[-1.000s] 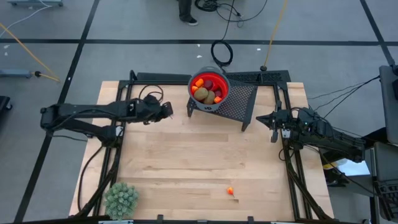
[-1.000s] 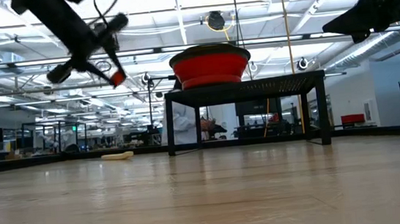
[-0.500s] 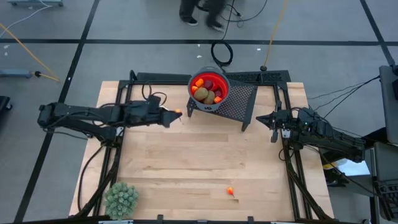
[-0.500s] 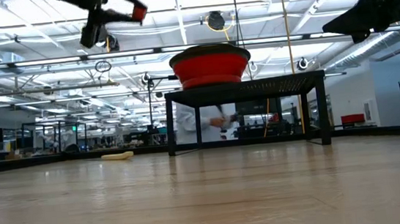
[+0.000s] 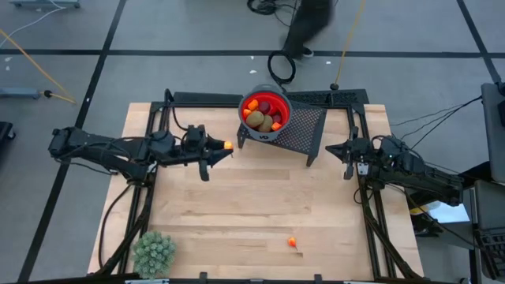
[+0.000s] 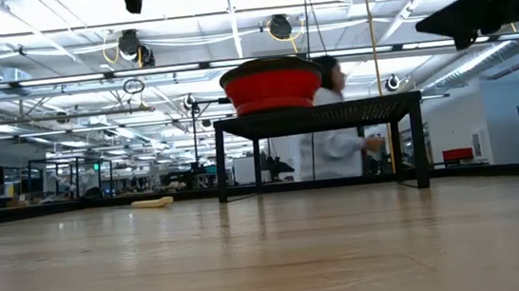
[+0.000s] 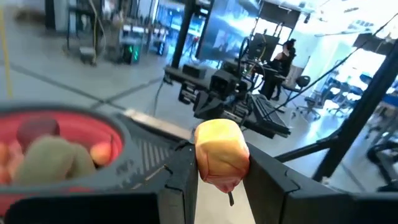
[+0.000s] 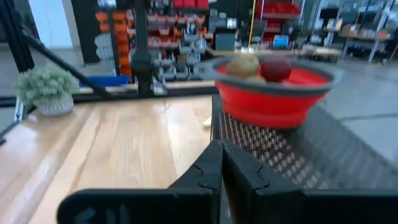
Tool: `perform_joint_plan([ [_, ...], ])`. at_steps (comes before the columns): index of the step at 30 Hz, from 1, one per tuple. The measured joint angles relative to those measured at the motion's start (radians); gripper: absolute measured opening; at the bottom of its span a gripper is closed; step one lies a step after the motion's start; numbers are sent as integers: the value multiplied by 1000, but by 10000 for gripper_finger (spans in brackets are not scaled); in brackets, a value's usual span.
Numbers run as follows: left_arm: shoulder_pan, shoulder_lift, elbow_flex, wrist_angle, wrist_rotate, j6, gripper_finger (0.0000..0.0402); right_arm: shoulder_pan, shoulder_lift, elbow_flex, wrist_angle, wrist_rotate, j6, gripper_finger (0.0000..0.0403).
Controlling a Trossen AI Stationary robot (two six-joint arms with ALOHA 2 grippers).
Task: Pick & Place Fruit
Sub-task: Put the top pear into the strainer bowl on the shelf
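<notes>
Nearest us, one small orange piece (image 5: 292, 242) lies alone on the table (image 5: 237, 213). Our left gripper (image 5: 223, 146), clamped on an orange-yellow fruit (image 7: 221, 152), has swung in from the left over the last second and now hangs raised just beside the red bowl (image 5: 266, 112), so we judge the drop is next. The fruit's long axis runs up out of the jaws, stem end down. Our right gripper (image 5: 347, 150) waits shut beside the rack (image 5: 312, 126).
</notes>
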Motion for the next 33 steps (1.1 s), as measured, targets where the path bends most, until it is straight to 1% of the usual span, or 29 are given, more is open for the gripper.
perform_joint_plan([
  [4, -19, 0, 0, 25, -54, 116, 106, 0, 0, 0, 74, -1, 20, 4],
  [8, -33, 0, 0, 22, -121, 193, 106, 0, 0, 0, 153, -1, 104, 4],
  [10, -39, 0, 0, 23, -142, 210, 106, 0, 0, 0, 185, -1, 161, 4],
  [14, -45, 0, 0, 23, -145, 213, 106, 0, 5, 0, 221, -4, 260, 4],
  [18, -44, 12, 0, 28, -146, 191, 106, 0, 34, 0, 225, -61, 319, 4],
  [22, -50, 71, 5, 51, -152, 188, 106, 0, 105, 0, 259, -128, 378, 4],
  [28, -50, 217, 93, 32, -146, 188, 106, 0, 264, 0, 443, -259, 434, 4],
  [33, -50, 313, 206, -94, -145, 172, 106, 0, 381, 0, 574, -292, 506, 4],
])
